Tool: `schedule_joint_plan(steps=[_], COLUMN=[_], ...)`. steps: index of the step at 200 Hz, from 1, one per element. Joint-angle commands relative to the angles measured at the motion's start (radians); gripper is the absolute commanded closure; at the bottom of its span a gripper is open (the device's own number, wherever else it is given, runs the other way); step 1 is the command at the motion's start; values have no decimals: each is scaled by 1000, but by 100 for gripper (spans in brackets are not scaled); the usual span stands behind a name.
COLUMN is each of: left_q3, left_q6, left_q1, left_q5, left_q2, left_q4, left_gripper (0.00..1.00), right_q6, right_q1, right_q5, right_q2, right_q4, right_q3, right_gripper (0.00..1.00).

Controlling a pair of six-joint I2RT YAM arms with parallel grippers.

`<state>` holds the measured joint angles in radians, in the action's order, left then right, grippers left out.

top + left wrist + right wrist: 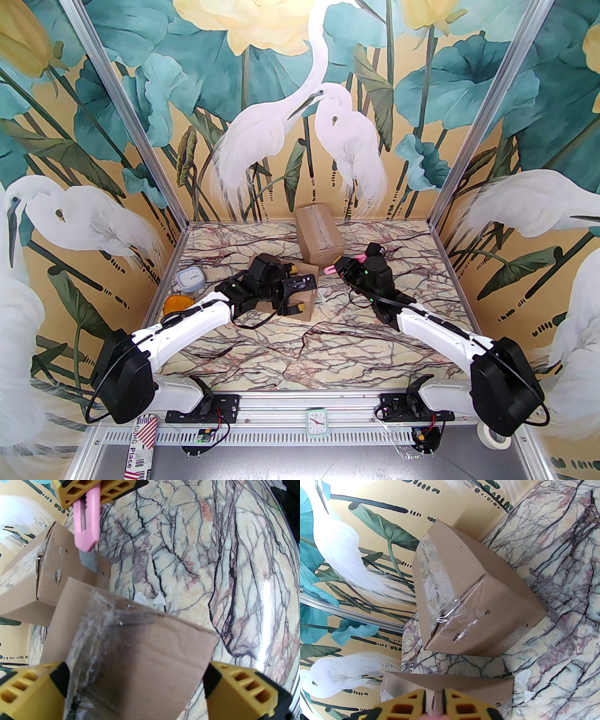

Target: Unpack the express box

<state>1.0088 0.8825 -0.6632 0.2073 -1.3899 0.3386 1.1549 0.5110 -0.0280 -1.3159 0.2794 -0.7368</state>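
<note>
Two taped cardboard boxes lie on the marble table. The taller box (pixel 318 232) (pixel 464 597) stands at the back, sealed with clear tape. The smaller box (pixel 307 300) (pixel 140 655) lies in front of it. My left gripper (pixel 297 289) (pixel 138 667) clamps the smaller box across its width, one yellow finger (pixel 30 691) against each side. My right gripper (pixel 344 267) (pixel 433 705) is shut on a pink utility knife (pixel 332 268) (pixel 86 526). The bared blade (pixel 89 562) points down by the taller box's near corner, just beyond the smaller box.
A blue-lidded container (pixel 190 279) and an orange object (pixel 177 304) sit by the left wall. White tape scraps (pixel 140 597) lie on the marble beside the boxes. A small clock (pixel 318 422) and a tape roll (pixel 492 438) rest on the front rail.
</note>
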Motion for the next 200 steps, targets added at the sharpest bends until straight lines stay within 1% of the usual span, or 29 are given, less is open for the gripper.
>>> schedule_joint_plan(steps=[1, 65, 121, 200], left_q3=[-10, -12, -15, -24], left_q6=[-13, -17, -19, -22], left_q1=[-7, -6, -6, -6], left_q5=[10, 15, 15, 10], left_q2=[-6, -11, -18, -18], left_q4=[-21, -26, -31, -33], left_gripper=[1, 0, 1, 0], right_q6=[15, 28, 28, 35], right_q1=[7, 11, 11, 15], right_q5=[-28, -53, -32, -33], right_q2=[-39, -84, -47, -36], right_q4=[65, 91, 74, 81], right_q3=[-9, -23, -13, -7], right_gripper=[100, 100, 100, 100])
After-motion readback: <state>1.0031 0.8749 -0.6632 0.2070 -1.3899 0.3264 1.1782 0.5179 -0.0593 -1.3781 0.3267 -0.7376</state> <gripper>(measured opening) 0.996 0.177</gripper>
